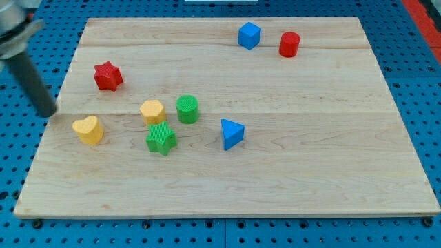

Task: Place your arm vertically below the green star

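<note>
The green star (161, 138) lies on the wooden board (289, 165), left of centre. My rod comes down from the view's top left, and my tip (48, 112) rests near the board's left edge, well to the left of the green star and a little higher in the view. The yellow heart (88, 129) lies between my tip and the green star. My tip touches no block.
A yellow hexagon (152, 111) and a green cylinder (187, 109) sit just above the green star. A blue triangle (231, 133) is to its right. A red star (107, 76) is at upper left. A blue cube (249, 35) and a red cylinder (289, 44) are near the top.
</note>
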Robot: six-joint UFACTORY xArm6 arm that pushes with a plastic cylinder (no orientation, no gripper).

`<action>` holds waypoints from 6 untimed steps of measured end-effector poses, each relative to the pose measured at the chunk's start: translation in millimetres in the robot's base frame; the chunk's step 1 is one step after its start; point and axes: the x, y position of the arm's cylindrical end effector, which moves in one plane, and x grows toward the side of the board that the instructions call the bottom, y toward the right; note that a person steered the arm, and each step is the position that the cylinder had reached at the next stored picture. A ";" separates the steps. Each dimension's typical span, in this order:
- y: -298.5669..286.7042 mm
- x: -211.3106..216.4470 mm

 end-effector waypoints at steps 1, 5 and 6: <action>34.2 37.2; 194.1 135.2; 208.1 63.1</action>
